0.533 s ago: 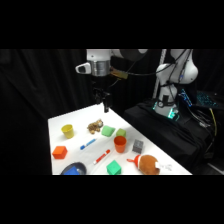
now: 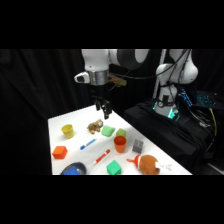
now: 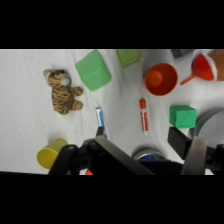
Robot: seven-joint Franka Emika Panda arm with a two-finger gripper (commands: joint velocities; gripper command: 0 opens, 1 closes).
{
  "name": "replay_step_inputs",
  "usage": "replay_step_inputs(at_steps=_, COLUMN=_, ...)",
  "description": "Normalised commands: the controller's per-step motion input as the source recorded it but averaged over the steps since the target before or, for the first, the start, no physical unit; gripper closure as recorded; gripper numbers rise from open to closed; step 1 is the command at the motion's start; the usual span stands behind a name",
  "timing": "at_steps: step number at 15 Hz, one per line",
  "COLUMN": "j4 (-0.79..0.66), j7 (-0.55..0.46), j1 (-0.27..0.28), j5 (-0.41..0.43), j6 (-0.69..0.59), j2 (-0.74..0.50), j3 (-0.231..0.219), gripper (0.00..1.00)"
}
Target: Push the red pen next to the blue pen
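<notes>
Gripper (image 2: 104,111) is hung above the toy tiger (image 2: 94,127), nothing held; fingers are fully open. Red pen (image 2: 101,157) is laid near the blue pen (image 2: 87,144), apart, beside an empty orange cup (image 2: 120,144). Yellow cup (image 2: 68,131) looks empty.

Looked like a robotics lab bench. White table (image 2: 57,122) set against black curtains all round. White arm (image 2: 107,60) mounted beside the table. Electronics box with a teal light (image 2: 166,111) and loose cables (image 2: 210,117) sat at the base. Tabletop strewn with test props: toy tiger (image 3: 63,91), yellow cup (image 2: 68,131), green blocks (image 3: 93,69).
</notes>
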Motion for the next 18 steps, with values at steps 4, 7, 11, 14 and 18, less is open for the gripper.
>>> replay_step_inputs(at_steps=4, j4=0.30, j7=0.08, j1=0.111, j5=-0.052, j6=0.02, j2=0.25, j3=0.071, gripper=0.00)
replay_step_inputs(at_steps=7, j4=0.17, j7=-0.02, j1=0.099, j5=0.014, j6=0.09, j2=0.14, j3=0.078, gripper=0.00)
replay_step_inputs(at_steps=11, j4=0.00, j7=-0.14, j1=0.061, j5=0.094, j6=0.24, j2=0.05, j3=0.077, gripper=0.00)
replay_step_inputs(at_steps=14, j4=-0.15, j7=-0.21, j1=0.034, j5=0.155, j6=0.33, j2=0.01, j3=0.076, gripper=0.00)
replay_step_inputs(at_steps=18, j4=-0.23, j7=-0.26, j1=0.006, j5=0.212, j6=0.36, j2=0.01, j3=0.079, gripper=0.00)
